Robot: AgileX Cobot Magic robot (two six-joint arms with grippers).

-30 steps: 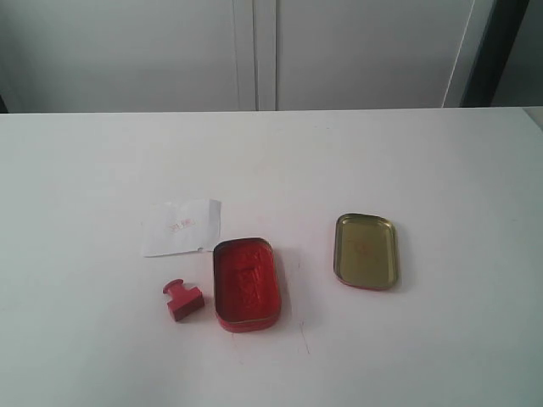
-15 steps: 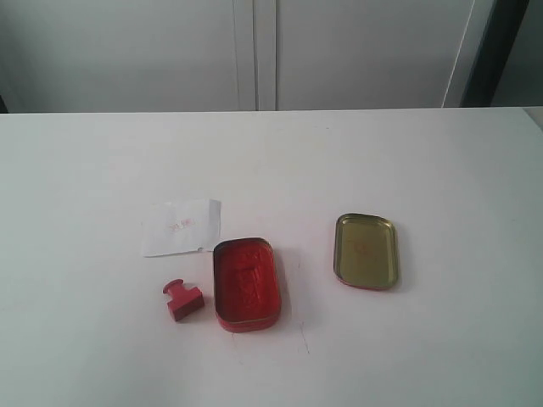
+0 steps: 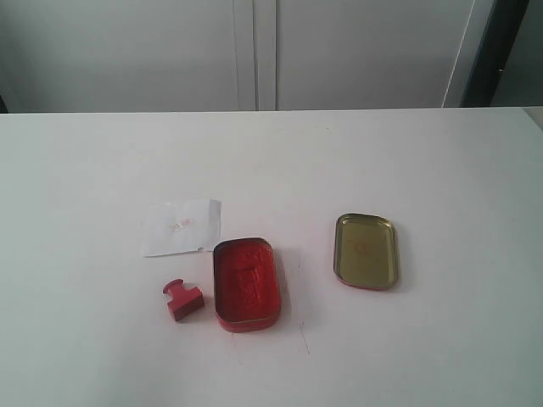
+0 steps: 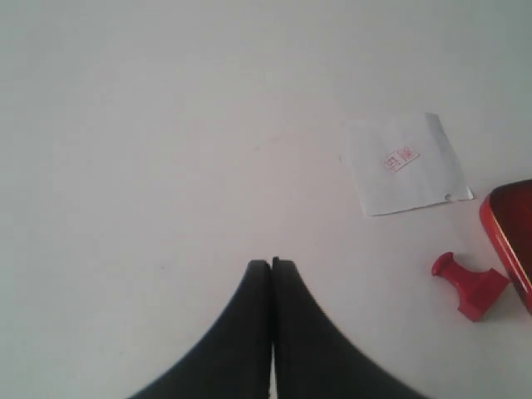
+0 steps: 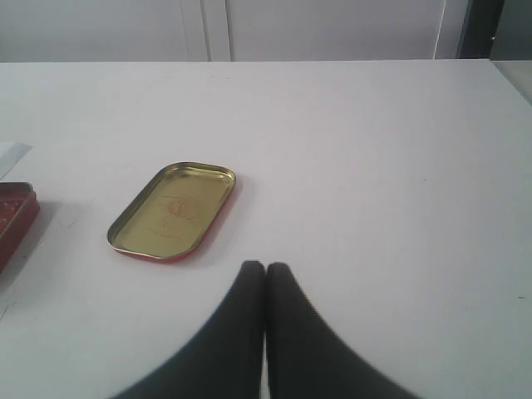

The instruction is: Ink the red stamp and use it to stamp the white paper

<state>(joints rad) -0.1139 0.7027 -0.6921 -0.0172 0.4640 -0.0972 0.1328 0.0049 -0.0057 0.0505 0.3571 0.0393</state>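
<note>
Nothing on the surface (image 3: 441,170) has shifted since a second ago; every item lies where it did, and neither arm has come into the exterior view. Furthest left lies the white paper (image 3: 182,226), flat, with a faint red print (image 3: 180,225) near its middle. Just in front of it, nearer the front edge, is the red stamp (image 3: 182,300), which appears to be tipped on its side, its knobbed handle pointing back and to the left and its square block towards the tin. It sits just beside the open ink-pad tin (image 3: 246,282) without touching it. The tin lies lengthwise, its red pad showing pressed marks, and its rear left corner comes very close to the paper's near corner; I cannot tell whether they touch. Well apart to the right is the tin's lid (image 3: 366,250), lying hollow side up, gold inside with a red edge. The left tool (image 4: 272,264) is clenched, its two dark fingers pressed together with nothing between them, above bare surface, with the paper and stamp off to one side of it. The right tool (image 5: 265,266) is likewise clenched and empty, high over the table and well away from the lid.
</note>
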